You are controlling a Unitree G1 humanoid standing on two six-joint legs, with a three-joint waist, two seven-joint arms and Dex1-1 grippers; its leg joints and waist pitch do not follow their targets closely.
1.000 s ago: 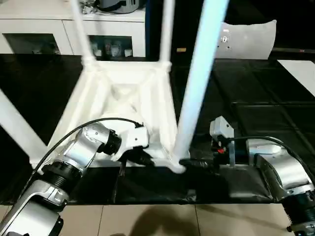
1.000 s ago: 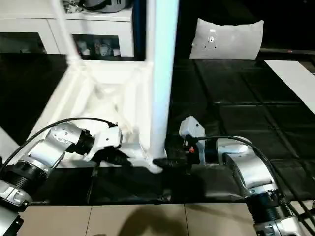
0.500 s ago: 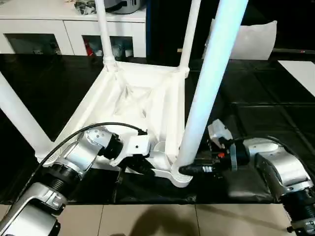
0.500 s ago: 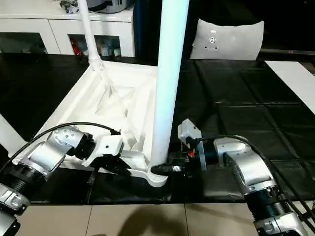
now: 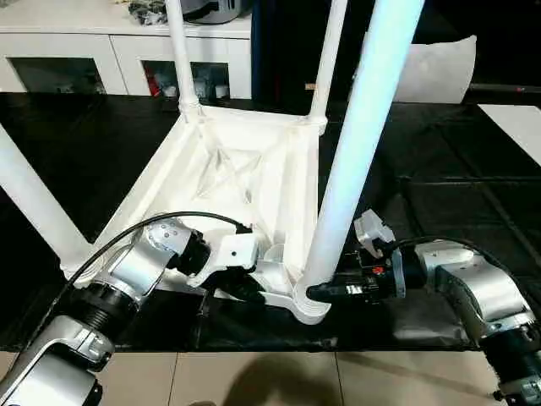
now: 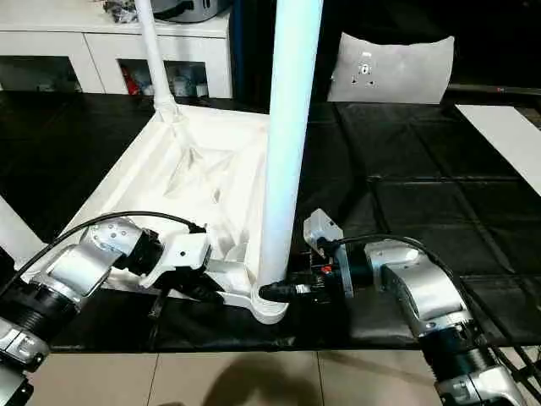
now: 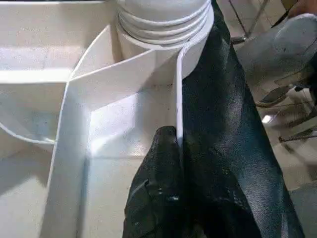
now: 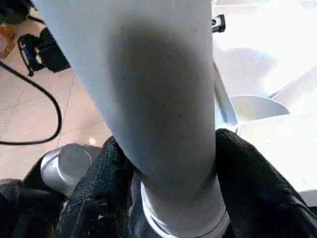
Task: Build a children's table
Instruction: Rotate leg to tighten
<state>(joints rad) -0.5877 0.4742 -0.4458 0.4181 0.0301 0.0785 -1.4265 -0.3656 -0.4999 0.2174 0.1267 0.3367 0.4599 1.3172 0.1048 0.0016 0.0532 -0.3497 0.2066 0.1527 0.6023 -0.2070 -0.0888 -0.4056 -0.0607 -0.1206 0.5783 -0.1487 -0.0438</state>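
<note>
Children's table (image 5: 245, 182) lies upside down on a black mat (image 5: 439, 194), its ribbed underside facing up and its legs standing up out of the round corner sockets. The nearest leg (image 5: 359, 144) rises from the near corner socket (image 5: 308, 300), the corner closest to the robot. Two more legs stand at the far corners, toward a white cabinet (image 5: 127, 51) with glass doors behind the mat, and a fourth leg slants up at the near corner on the robot's left side.

The left gripper (image 5: 241, 288) sits just beside that near corner socket, its jaws clenched on the thin rim wall of the table top; the left wrist view shows the black fingers (image 7: 163, 198) pinching the white edge, one on each side.

The right gripper (image 5: 325, 292) reaches the base of the nearest leg from the other side of the socket. Its jaws wrap the leg just above the socket, a black finger (image 8: 94, 198) pressed against each flank of the tube.
</note>
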